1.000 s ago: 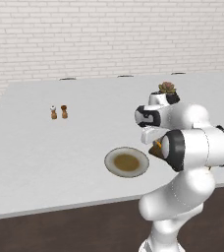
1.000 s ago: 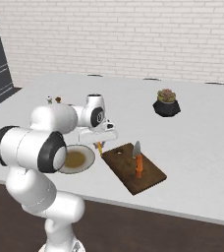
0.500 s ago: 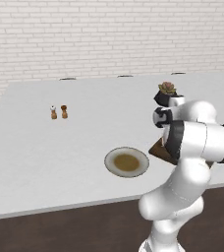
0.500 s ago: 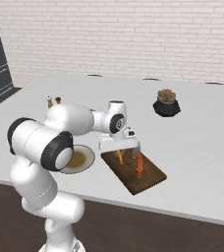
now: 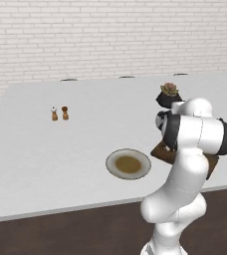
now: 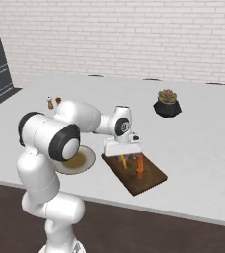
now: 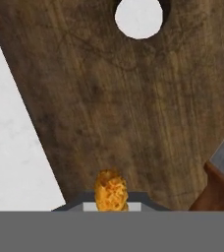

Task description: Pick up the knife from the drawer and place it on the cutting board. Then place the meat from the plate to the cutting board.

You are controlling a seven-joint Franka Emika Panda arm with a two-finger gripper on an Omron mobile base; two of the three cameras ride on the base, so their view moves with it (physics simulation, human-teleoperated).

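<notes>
We held the gripper [image 6: 125,159] over the cutting board [image 6: 149,182], fingers clamped on the meat [image 7: 110,191], beside the knife [image 6: 139,167].

One cutting board [image 6: 134,174], one knife [image 6: 139,167], one meat [image 7: 110,190], one plate [image 5: 128,164], two shakers [image 5: 59,113], one plant pot [image 6: 167,103]

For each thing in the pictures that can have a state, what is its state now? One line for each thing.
hand: over the cutting board, shut on the meat.
meat: held between the fingers, above the board.
knife: standing upright on the board, blade up, beside the hand.
cutting board: flat on the counter, right of the plate.
plate: on the counter, no meat on it.
plant pot: upright, far behind the board.
</notes>
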